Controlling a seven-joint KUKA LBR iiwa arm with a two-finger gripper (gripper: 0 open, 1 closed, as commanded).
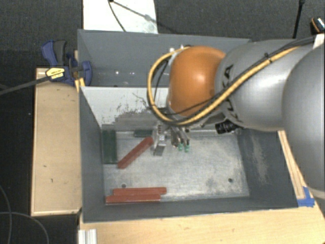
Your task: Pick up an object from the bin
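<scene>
My gripper (171,145) hangs low over the bin's floor near the back wall, in the middle. Its two fingers point down and stand apart, with nothing between them. The left fingertip (159,147) is just right of the upper end of a red-brown stick (134,153) that lies slanted on the floor. A small dark green piece (142,133) lies by the back wall, just left of the gripper. A dark green block (109,146) lies along the left wall.
Two long red-brown bars (136,194) lie side by side along the front wall at the left. The arm's orange cover and cables hang over the back of the bin. Bare floor stretches to the right of the gripper.
</scene>
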